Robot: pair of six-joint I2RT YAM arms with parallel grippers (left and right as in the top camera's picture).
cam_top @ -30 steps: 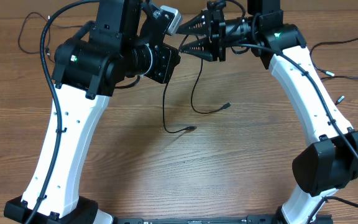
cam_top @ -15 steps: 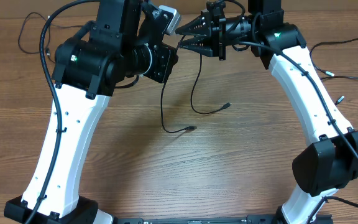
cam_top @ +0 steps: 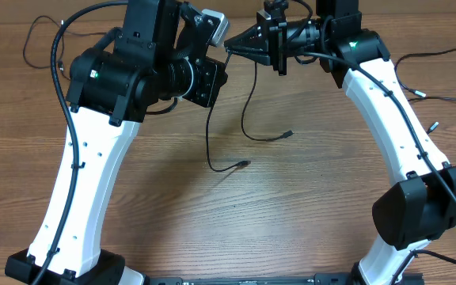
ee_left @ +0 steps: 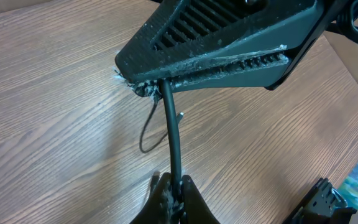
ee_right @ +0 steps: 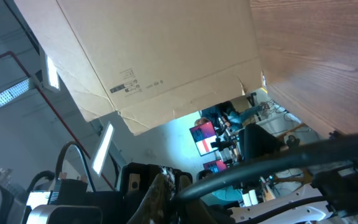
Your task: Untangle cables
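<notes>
Two robot arms meet above the far middle of a wooden worktop [cam_top: 307,206]. The left tool [ee_left: 173,190] and right tool [cam_top: 229,49] are both clenched on one thin black cable [ee_left: 173,137], which runs straight and short between them. Beneath the grip, two strands [cam_top: 208,134] hang toward the worktop, running far to near. Their plug ends [cam_top: 245,163] lie pointing right.
</notes>
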